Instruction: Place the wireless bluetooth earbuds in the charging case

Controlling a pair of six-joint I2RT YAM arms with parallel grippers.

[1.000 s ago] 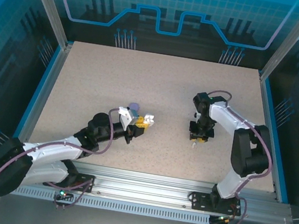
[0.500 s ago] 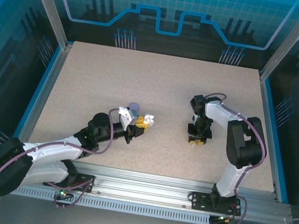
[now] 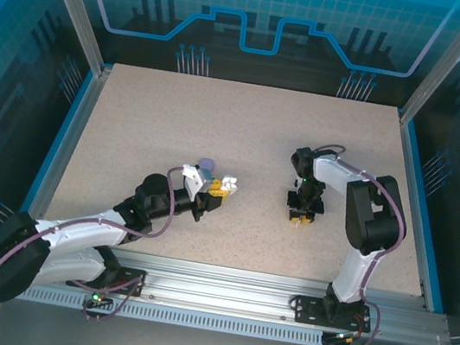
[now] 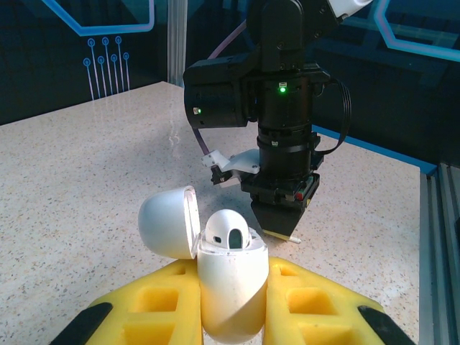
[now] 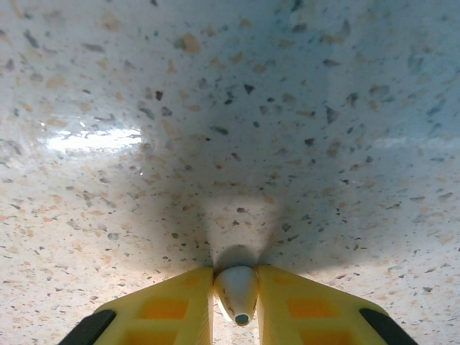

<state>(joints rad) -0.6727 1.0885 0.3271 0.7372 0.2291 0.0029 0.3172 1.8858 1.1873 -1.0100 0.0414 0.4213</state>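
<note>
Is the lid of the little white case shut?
No, the lid is swung open off the white case, and a white earbud sits inside it.

A pale counter [image 3: 245, 131], speckled with tan and dark flecks, lies inside a blue translucent enclosure. The back panel [image 3: 263, 20] carries a circuit-line pattern and part of a gear emblem. Slanting aluminium posts [image 3: 73, 3] rise at the counter's far corners. Blue edging [image 3: 64, 142] runs along its sides, and a slotted aluminium rail [image 3: 229, 290] spans its near edge. A bright glare patch [image 5: 93, 140] shines on the counter's surface.
</note>
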